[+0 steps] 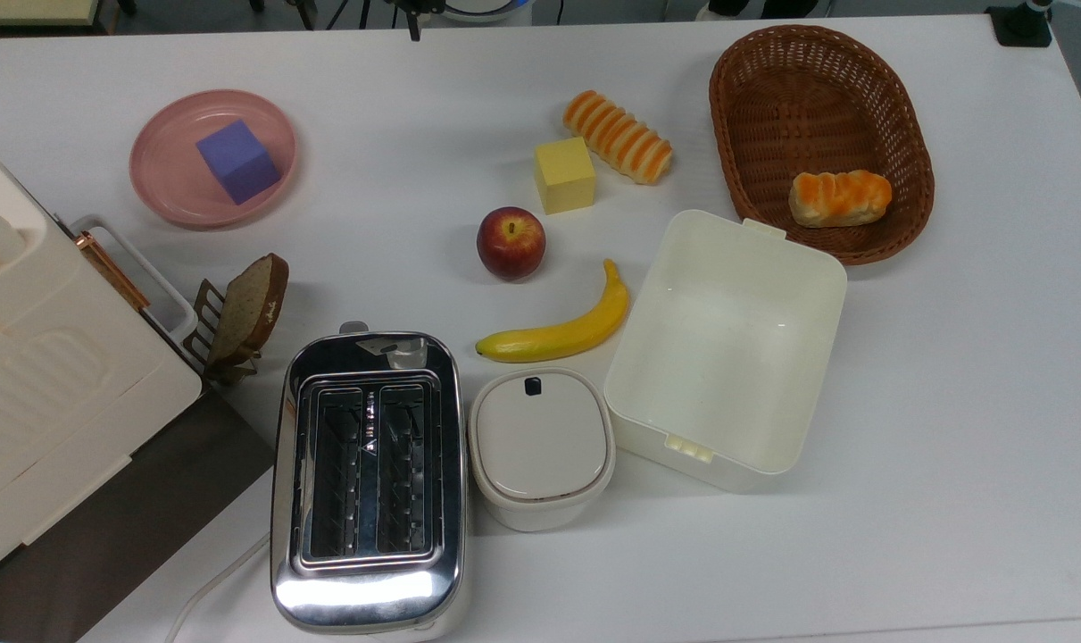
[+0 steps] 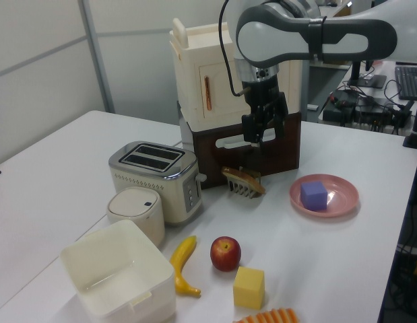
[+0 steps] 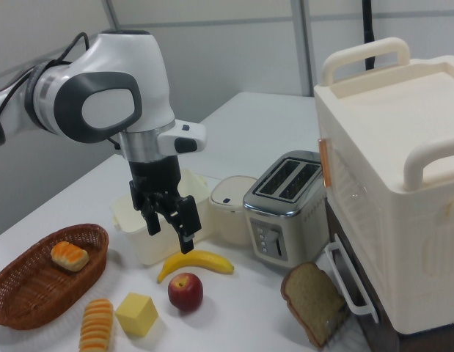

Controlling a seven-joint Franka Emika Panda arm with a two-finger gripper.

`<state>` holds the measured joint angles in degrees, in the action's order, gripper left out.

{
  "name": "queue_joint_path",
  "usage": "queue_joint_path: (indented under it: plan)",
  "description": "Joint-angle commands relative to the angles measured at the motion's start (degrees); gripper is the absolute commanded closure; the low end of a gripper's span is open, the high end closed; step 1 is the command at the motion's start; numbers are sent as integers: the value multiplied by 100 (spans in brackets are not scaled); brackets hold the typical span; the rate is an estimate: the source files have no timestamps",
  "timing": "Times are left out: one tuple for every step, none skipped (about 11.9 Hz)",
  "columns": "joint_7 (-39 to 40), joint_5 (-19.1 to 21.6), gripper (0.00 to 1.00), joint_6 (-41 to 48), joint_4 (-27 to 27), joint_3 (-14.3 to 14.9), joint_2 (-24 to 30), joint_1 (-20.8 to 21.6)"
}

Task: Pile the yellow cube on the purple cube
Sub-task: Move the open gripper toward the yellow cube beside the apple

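The yellow cube [image 1: 565, 175] sits on the white worktop [image 1: 951, 402] around the middle of the top view's far half, touching a striped bread roll [image 1: 618, 137] and just beyond the apple [image 1: 511, 243]. The purple cube [image 1: 236, 162] rests inside the pink plate [image 1: 170, 192] near the top view's far left corner, well apart from the yellow one. The gripper [image 3: 170, 223] hangs above the worktop with its fingers spread and holding nothing, over the banana [image 3: 196, 262] in the right view.
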<state>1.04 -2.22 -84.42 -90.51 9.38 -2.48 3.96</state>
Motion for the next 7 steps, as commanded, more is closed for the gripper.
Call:
queue_joint_path:
  plan:
    - [-16,-50,0,-74,33,63,2,61]
    - [-16,-59,0,-74,25,55,-6,69]
    - [-7,-59,0,-83,16,46,-7,78]
    - [2,-59,0,-92,7,46,-15,78]
    - [-7,-59,0,-101,16,46,-24,78]
    - [-7,-59,0,-109,16,46,-42,78]
    - [-7,-59,0,-101,24,46,-85,78]
